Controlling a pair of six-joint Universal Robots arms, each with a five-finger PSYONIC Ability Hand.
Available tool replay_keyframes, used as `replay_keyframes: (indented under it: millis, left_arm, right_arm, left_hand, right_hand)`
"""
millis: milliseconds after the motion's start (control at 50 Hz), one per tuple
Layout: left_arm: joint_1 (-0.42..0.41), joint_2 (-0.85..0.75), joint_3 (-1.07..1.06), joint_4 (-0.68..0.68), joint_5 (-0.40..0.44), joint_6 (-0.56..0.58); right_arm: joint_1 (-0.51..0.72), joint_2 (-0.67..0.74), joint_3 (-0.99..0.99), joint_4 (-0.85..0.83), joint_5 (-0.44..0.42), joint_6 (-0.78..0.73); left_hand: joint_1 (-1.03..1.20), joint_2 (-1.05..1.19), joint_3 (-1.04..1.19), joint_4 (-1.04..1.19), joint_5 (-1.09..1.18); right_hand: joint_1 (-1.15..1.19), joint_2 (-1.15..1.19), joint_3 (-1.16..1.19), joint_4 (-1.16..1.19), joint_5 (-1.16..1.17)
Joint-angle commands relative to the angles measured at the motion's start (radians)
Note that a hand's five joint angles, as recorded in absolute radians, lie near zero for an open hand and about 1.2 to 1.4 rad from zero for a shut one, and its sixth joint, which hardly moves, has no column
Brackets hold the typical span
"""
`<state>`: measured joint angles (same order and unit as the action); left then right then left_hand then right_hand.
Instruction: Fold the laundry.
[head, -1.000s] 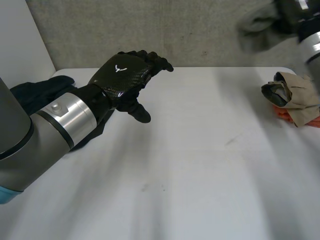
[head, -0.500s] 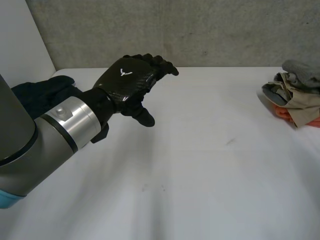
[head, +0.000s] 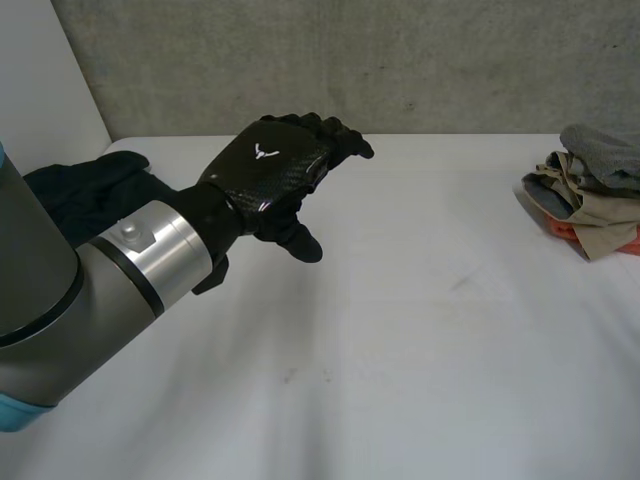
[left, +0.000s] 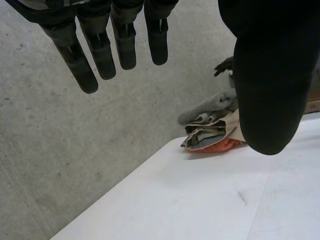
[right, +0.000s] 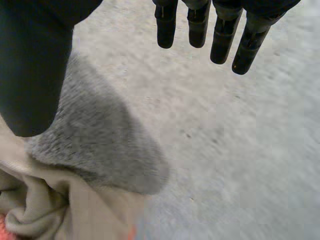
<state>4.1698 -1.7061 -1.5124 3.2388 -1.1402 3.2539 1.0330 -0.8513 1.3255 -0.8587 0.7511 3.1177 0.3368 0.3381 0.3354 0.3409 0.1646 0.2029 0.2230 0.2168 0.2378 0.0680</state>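
At the table's far right edge sits a stack of folded laundry (head: 590, 195): a grey fleecy piece (head: 600, 148) on top, beige cloth (head: 600, 215) under it, and orange at the bottom. A dark crumpled garment (head: 75, 190) lies at the far left, partly behind my left arm. My left hand (head: 270, 165) hovers open above the table's back left, fingers straight and holding nothing. The left wrist view has that hand (left: 100, 50) pointing toward the stack (left: 212, 132). My right hand (right: 35, 75) is open just above the grey piece (right: 100, 145), apart from it.
The white table (head: 400, 350) stretches bare between the dark garment and the stack. A grey concrete wall (head: 400, 60) runs along the table's far edge.
The right hand came down from the upper right carrying the grey piece, laid it on the stack and opened. The left hand drifted slightly to the right.
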Motion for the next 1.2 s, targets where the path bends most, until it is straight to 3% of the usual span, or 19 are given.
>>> replay_keyframes:
  millis: [20,80,160,200,260,280,300,320,400,520,620,780,860,1060,1200]
  left_arm:
    - [-0.014,0.003,0.003,-0.001,-0.001,0.000]
    - [-0.016,0.011,0.003,-0.001,-0.001,0.000]
    - [-0.007,0.029,0.008,0.001,-0.004,0.003]
    - [-0.002,0.033,0.014,0.002,-0.013,0.003]
    - [0.047,0.037,0.034,0.021,-0.105,0.003]
    - [0.102,0.037,0.047,0.044,-0.203,0.004]
    - [0.116,0.037,0.049,0.048,-0.222,0.004]
    - [0.162,0.036,0.057,0.070,-0.295,0.009]
    - [0.290,0.007,0.072,0.131,-0.391,0.018]
    - [0.469,-0.144,0.095,0.159,-0.313,0.061]
    - [0.599,-0.330,0.132,0.154,-0.173,0.205]
    - [0.676,-0.535,0.187,0.142,-0.024,0.404]
    - [0.688,-0.566,0.190,0.108,0.042,0.429]
    - [0.685,-0.569,0.172,0.070,0.063,0.444]
    - [0.678,-0.411,0.086,-0.095,0.066,0.448]
  right_arm:
    - [-0.151,-0.198,0.081,0.269,0.046,-0.076]
    - [-0.224,-0.230,0.058,0.378,0.140,-0.172]
    - [-0.266,-0.258,-0.060,0.516,0.366,-0.324]
    - [-0.263,-0.261,-0.094,0.540,0.450,-0.367]
    - [-0.173,-0.299,-0.120,0.531,0.563,-0.383]
    - [-0.138,-0.319,-0.120,0.523,0.565,-0.369]
    - [-0.102,-0.343,-0.114,0.512,0.564,-0.352]
    - [-0.043,-0.392,-0.094,0.485,0.559,-0.309]
    - [0.095,-0.535,0.030,0.416,0.519,-0.213]
    - [0.330,-0.638,0.253,0.305,0.384,-0.189]
    - [0.566,-0.631,0.437,0.221,0.330,-0.250]
    - [0.679,-0.543,0.584,0.224,0.335,-0.424]
    - [0.687,-0.500,0.612,0.224,0.347,-0.484]
    - [0.673,-0.494,0.632,0.236,0.353,-0.490]
    - [0.673,-0.494,0.640,0.237,0.353,-0.492]
  left_hand:
    - [0.041,0.040,0.043,0.037,0.039]
    - [0.041,0.040,0.043,0.037,0.039]
    - [0.035,0.034,0.037,0.031,0.033]
    - [0.035,0.034,0.037,0.031,0.033]
    - [-0.043,-0.045,-0.042,-0.048,-0.046]
    - [-0.093,-0.095,-0.092,-0.098,-0.096]
    - [-0.097,-0.098,-0.095,-0.101,-0.099]
    - [-0.114,-0.116,-0.113,-0.118,-0.117]
    - [-0.155,-0.157,-0.154,-0.160,-0.158]
    - [-0.161,-0.163,-0.160,-0.166,-0.164]
    - [-0.158,-0.160,-0.157,-0.163,-0.161]
    - [-0.135,-0.136,-0.134,-0.139,-0.137]
    - [-0.109,-0.110,-0.107,-0.113,-0.111]
    - [-0.018,-0.019,-0.016,-0.022,-0.020]
    - [0.029,0.028,0.031,0.025,0.027]
  right_hand:
    - [-0.028,-0.048,-0.042,-0.063,-0.068]
    - [-0.028,-0.048,-0.042,-0.063,-0.068]
    - [-0.028,-0.048,-0.042,-0.063,-0.068]
    - [-0.028,-0.048,-0.042,-0.063,-0.068]
    - [-0.028,-0.048,-0.042,-0.063,-0.068]
    - [-0.028,-0.048,-0.042,-0.063,-0.068]
    - [-0.028,-0.048,-0.042,-0.063,-0.068]
    - [-0.028,-0.048,-0.042,-0.063,-0.068]
    - [-0.028,-0.048,-0.042,-0.063,-0.068]
    - [-0.028,-0.048,-0.042,-0.063,-0.068]
    - [-0.028,-0.048,-0.042,-0.063,-0.068]
    - [-0.028,-0.048,-0.042,-0.063,-0.068]
    - [-0.028,-0.048,-0.042,-0.063,-0.068]
    - [-0.028,-0.048,-0.042,-0.063,-0.068]
    - [-0.028,-0.048,-0.042,-0.063,-0.068]
